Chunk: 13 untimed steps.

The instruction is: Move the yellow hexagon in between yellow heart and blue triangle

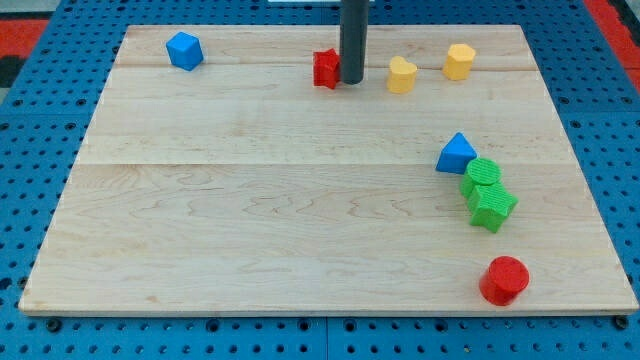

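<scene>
Pincer there is none: the arm ends in a straight dark rod standing upright, and my tip (351, 81) rests just right of a small red block (326, 68) whose shape is partly hidden, near the top of the pale wooden board (250, 200). Right of my tip sits the yellow heart (401, 75), then the yellow hexagon (459, 61), apart from each other. Well below lies the blue triangle (456, 154), touching a green block (482, 177).

Yellow hexagon (459, 61) upright, just right of yellow heart (401, 75); blue triangle (456, 154) well below heart, toward view's right.
</scene>
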Tool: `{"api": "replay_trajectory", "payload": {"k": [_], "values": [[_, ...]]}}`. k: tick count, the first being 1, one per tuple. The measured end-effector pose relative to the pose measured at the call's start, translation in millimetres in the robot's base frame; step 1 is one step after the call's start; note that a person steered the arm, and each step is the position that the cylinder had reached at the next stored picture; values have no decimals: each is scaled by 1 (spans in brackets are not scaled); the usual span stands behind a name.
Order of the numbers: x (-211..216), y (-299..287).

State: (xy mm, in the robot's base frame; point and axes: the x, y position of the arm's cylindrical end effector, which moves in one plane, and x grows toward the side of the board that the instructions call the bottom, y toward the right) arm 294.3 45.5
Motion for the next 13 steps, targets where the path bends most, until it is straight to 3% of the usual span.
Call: {"api": "replay_trajectory", "payload": {"k": [2,3,4,5,6,7,9,13], "values": [[-41,12],[-40,66],[-36,79],[-66,81],[-87,125],[-58,149],[-45,99],[-58,99]]}}
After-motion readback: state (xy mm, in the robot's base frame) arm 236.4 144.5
